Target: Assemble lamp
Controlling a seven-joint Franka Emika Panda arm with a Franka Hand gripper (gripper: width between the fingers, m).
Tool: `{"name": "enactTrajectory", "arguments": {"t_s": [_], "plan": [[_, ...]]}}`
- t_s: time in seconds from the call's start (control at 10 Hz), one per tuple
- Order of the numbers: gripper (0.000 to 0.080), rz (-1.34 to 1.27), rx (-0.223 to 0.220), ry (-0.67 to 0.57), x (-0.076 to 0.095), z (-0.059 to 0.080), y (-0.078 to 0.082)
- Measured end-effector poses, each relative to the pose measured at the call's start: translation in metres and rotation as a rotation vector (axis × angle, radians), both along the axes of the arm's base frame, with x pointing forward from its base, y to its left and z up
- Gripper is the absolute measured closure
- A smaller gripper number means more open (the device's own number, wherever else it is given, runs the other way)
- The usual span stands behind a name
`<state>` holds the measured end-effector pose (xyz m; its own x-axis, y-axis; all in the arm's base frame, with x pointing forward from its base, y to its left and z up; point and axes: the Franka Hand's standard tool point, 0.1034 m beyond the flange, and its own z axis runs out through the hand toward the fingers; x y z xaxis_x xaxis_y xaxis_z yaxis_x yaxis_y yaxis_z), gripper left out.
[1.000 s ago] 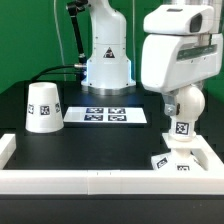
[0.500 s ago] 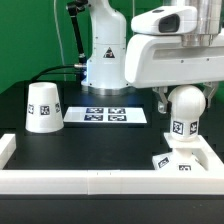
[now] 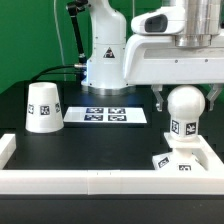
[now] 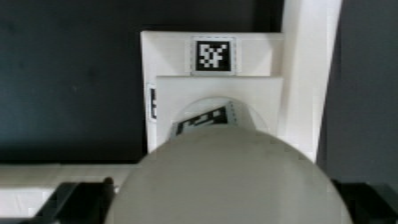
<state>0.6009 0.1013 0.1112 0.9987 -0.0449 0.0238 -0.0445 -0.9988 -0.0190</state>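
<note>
Matte white bulb (image 3: 185,110) upright on base (image 3: 176,163), axis vertical, centred just under gripper (image 3: 186,99). Jaws closed on it from either side, gripping it. Shade (image 3: 43,107) well aside.

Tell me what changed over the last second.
The gripper turned on the spot, turning the bulb with it, and is still closed on the bulb's top. The bulb stayed upright on the base. The shade and the marker board did not move.

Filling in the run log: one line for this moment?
bulb: upright on base | fingers: closed, holding bulb | shade: loose, exterior view's left
</note>
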Motion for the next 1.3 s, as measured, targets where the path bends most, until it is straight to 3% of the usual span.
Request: {"name": "enactTrajectory", "arguments": {"t_s": [0.9,1.3], "plan": [[0.0220,-0.851,0.072,0.052,-0.0019,-0.0006,0.0058],[0.0220,-1.245,0.132,0.111,-0.0009,-0.0014,0.0046]]}}
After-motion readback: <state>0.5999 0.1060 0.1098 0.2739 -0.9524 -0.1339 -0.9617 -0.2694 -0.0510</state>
